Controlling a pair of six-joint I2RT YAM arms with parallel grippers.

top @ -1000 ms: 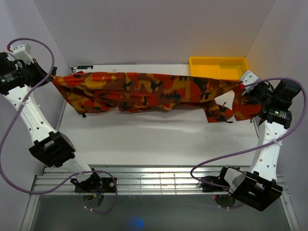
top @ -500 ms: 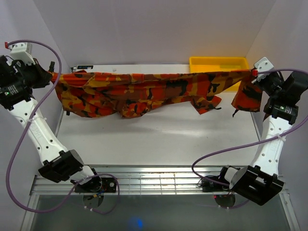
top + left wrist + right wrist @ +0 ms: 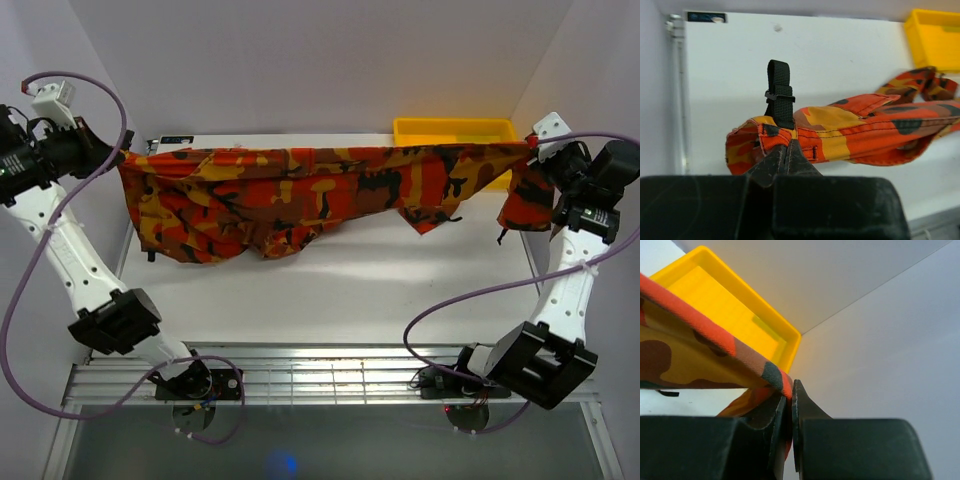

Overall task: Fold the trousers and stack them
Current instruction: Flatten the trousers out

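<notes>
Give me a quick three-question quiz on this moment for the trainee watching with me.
1. True or false: the trousers lie folded flat on the table.
2. What stands at the table's far right corner? A) yellow tray B) blue bowl C) cardboard box
3. Which one pinches the cloth right beside a black strap: the left gripper or the right gripper?

Key: 1 false, they hang stretched between both grippers; 2 A; 3 left.
</notes>
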